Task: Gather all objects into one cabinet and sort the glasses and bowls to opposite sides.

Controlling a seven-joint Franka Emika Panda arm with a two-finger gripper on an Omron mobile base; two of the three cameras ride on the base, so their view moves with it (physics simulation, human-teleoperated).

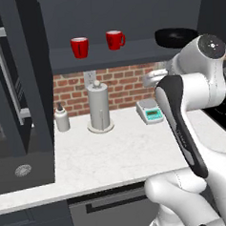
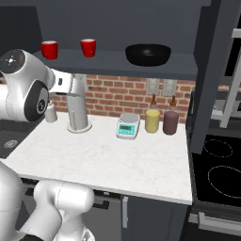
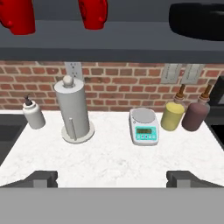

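Cabinet (image 1: pixel 106 55) open, shelf above the brick wall; landmark = paper-towel holder (image 1: pixel 99 107) on the counter (image 1: pixel 113 153). Two red mugs (image 1: pixel 79 47) on the shelf directly above the holder, side by side w/ a gap; black bowl (image 2: pixel 148 54) same shelf, well to the right of the holder, above the yellow jar (image 2: pixel 152 120) and maroon jar (image 2: pixel 170 122). Gripper (image 3: pixel 112 178): fingertips spread wide, nothing between them, hand view looks across the counter toward the holder and the scale (image 2: pixel 128 125) just right of it. Cream mug: not found in these frames. Judgement: mugs vs bowl already sit at opposite ends, so hand reads as free between placements, approx. late in the task; remaining item prob. the cream mug. Next move calls for locating it, coming in w/ jaws apart, then setting it on the mug side, above the holder, w/o knocking the reds.
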